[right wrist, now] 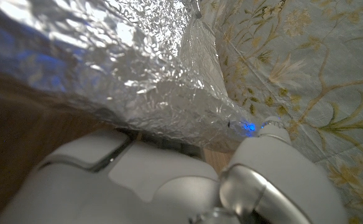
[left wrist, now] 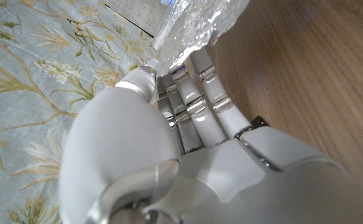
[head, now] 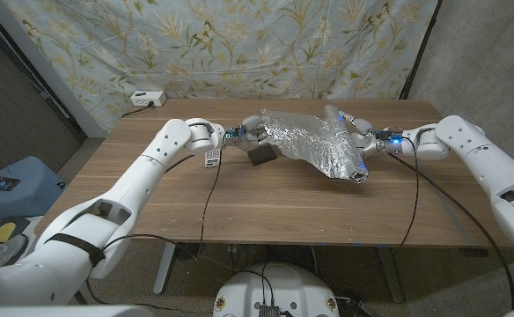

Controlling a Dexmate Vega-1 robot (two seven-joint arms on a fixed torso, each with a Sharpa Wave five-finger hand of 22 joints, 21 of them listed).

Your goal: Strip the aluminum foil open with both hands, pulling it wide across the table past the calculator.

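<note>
Both hands grip foil (head: 314, 139); left hand (head: 255, 134), right hand (head: 356, 132); calculator (head: 262, 156) beneath.

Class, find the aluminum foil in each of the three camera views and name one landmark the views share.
Head view: aluminum foil lies at the table's far middle, between both robot hands.
Left wrist view: foil's edge at the fingertips of the left robot hand.
Right wrist view: foil spreads just beyond the right robot hand.
Shared landmark: the floral curtain.

Bare table (head: 266, 207) lies open near the robot; spread foil (head: 314, 141) blocks the far middle.
</note>
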